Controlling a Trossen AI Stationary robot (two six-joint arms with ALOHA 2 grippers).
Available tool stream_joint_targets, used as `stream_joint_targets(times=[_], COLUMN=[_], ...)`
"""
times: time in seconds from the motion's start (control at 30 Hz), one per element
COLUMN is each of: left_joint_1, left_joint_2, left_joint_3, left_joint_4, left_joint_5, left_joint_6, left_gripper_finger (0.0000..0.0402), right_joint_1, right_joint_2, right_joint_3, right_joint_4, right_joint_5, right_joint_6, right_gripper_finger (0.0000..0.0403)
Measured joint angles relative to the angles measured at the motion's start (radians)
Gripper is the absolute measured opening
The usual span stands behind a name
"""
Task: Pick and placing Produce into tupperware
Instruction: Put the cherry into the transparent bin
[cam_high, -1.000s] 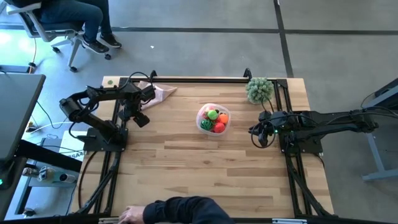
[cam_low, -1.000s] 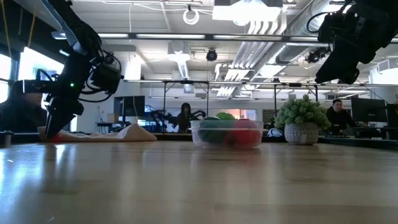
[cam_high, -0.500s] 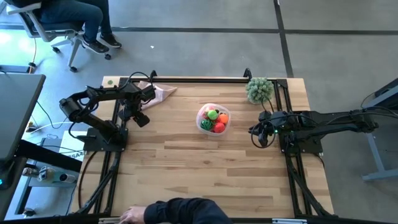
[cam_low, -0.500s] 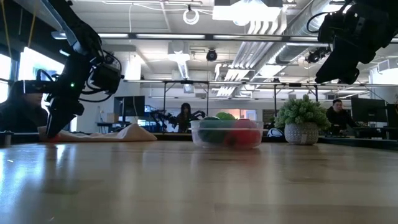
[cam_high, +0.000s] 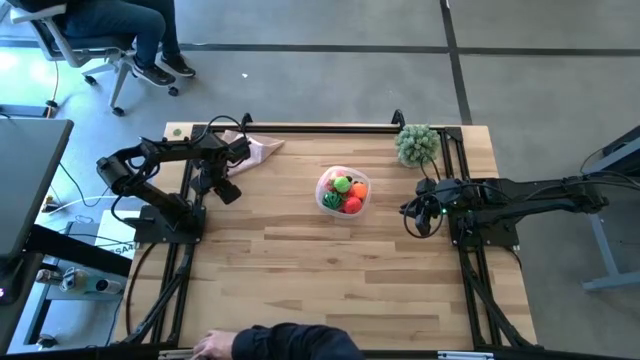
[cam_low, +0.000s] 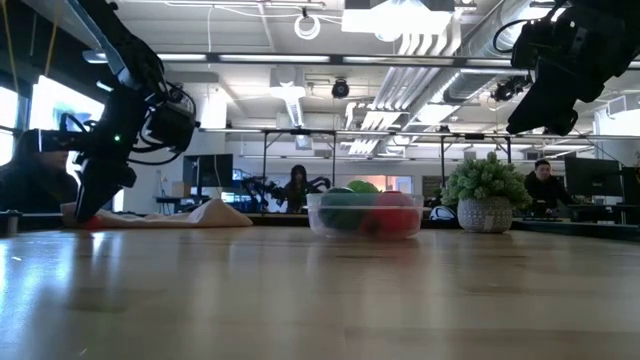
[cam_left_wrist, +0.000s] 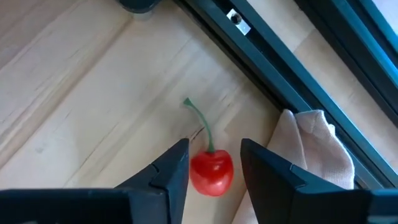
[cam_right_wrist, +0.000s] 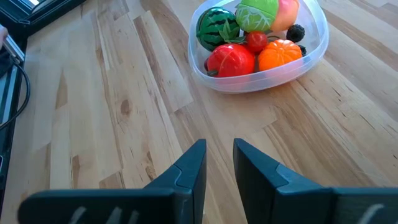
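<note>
A small red cherry with a green stem lies on the wooden table at the far left, beside a beige cloth. My left gripper points down over it, open, one finger on either side of the cherry. In the low view its tips are at the tabletop. The tupperware, a clear tub, stands mid-table holding a striped green ball, red and orange pieces, a green ball and dark berries. My right gripper hangs above the table to the tub's right, open by a narrow gap, with nothing between its fingers. My left gripper comes from above, pointing steeply down, with the cherry's body between its fingers. One finger stands right at the cherry's side; I cannot tell whether it touches. A small gap shows at the other finger. The cherry lies on the table.
A black frame rail runs along the table's far edge, close behind the cherry and cloth. A bushy pale-green plant in a pot stands at the far right. A person leans over the near edge. Bare wood lies between the tub and the left arm.
</note>
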Motion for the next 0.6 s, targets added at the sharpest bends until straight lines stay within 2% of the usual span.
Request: stream_joint_targets(times=[0.23,0.6], left_joint_1=[0.0,0.0], left_joint_2=[0.0,0.0], left_joint_3=[0.0,0.0], left_joint_4=[0.023,0.081], left_joint_5=[0.007,0.033], left_joint_6=[-0.001,-0.001], left_gripper_finger=[0.0116,0.0115], right_joint_1=[0.0,0.0], right_joint_2=[0.0,0.0], right_joint_3=[0.0,0.0], right_joint_4=[0.0,0.0], right_joint_5=[0.0,0.0], right_joint_6=[0.0,0.0], right_gripper_finger=[0.0071,0.0071])
